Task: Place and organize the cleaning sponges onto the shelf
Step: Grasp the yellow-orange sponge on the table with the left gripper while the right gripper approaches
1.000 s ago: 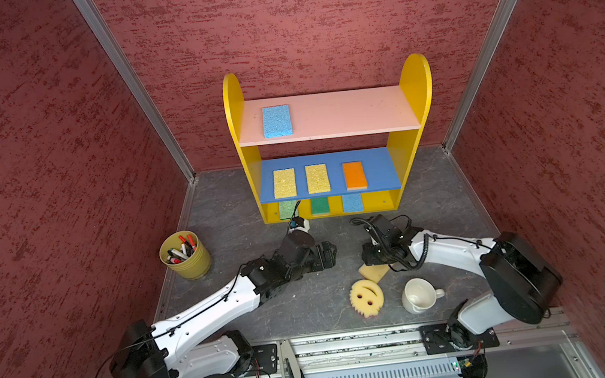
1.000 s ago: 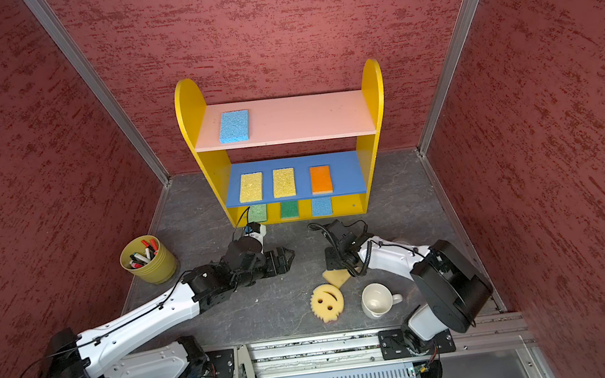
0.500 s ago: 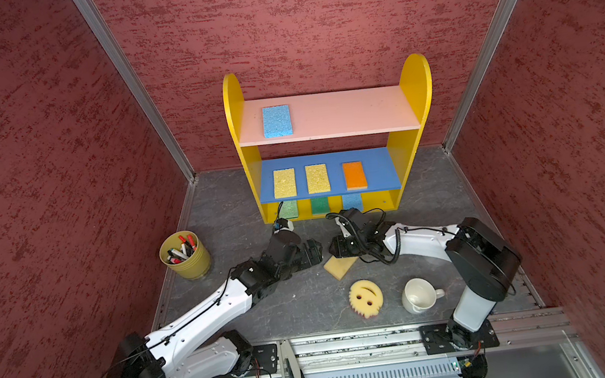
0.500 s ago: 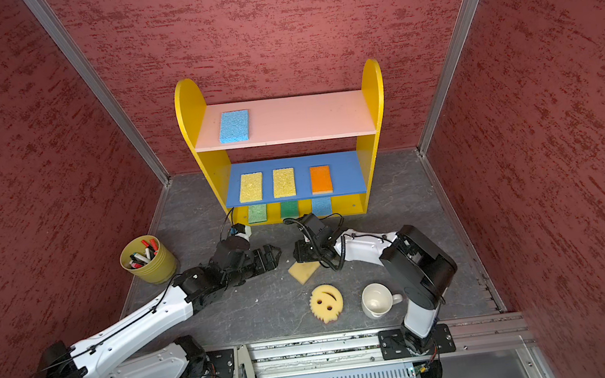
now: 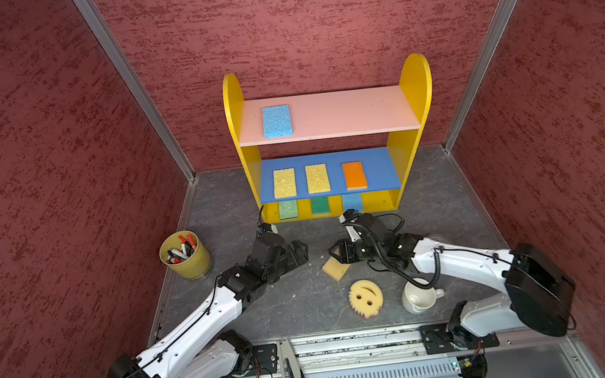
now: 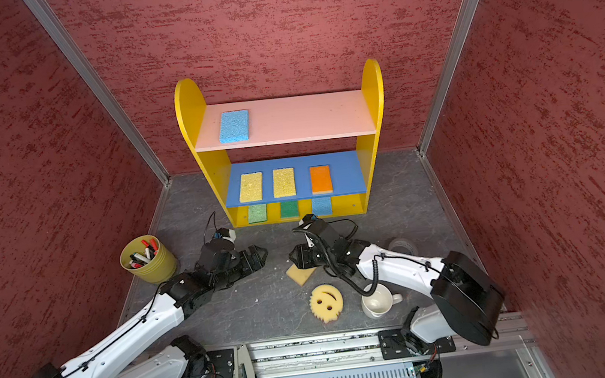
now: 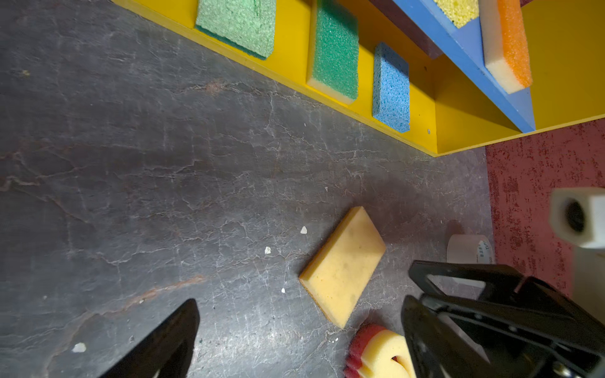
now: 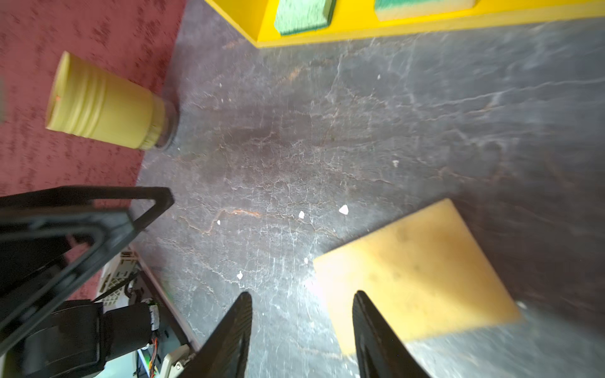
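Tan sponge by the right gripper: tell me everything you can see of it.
The tan sponge is a rectangular foam slab, pale yellow-tan face up, a thin darker orange layer at its underside edge. It lies flat on the grey table, diagonal to the shelf, near but apart from the smiley sponge. The right gripper, open, hangs at one corner; contact unclear.

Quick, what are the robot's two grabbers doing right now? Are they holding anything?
Left gripper: open wide, holding nothing.
Right gripper: open, nothing between its jaws; the tan sponge lies flat beside it.
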Tool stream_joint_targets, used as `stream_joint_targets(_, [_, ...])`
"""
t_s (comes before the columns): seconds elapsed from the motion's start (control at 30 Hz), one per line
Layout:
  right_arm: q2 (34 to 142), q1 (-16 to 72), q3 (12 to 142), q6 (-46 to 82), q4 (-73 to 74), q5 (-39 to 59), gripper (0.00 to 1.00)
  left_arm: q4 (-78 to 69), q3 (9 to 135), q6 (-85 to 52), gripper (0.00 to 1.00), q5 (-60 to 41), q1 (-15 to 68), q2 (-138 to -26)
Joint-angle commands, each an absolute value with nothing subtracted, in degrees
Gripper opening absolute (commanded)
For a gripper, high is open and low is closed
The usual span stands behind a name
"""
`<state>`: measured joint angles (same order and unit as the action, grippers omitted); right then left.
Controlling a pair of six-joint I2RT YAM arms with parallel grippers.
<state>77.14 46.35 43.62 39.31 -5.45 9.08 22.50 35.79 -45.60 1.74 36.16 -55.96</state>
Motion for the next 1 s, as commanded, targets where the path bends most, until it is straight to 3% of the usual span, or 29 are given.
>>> stream_joint_targets(0.0, [73.63, 46.27, 40.97, 41.80, -8.24, 4.72, 0.51, 20.58, 35.48, -44.96, 0.95, -0.64, 35.77, -55.89])
stream_joint_targets(0.2, [73.21, 46.27, 37.00, 45.55, -9.80, 6.64, 0.50, 16.56, 35.14, -45.42, 0.88, -2.97, 37.33, -60.85])
stream_joint_targets(0.57, [75.37, 41.97, 29.13, 50.52, 0.84, 9.65, 0.52, 9.07, 36.95, -48.20, 0.86, -3.59, 43.21, -73.91])
stream_joint_targets(0.97, [87.55, 39.17, 31.87, 50.15, 10.96, 14.76, 0.52, 3.25, 37.83, -50.74, 0.84, -4.56, 45.76, -84.11])
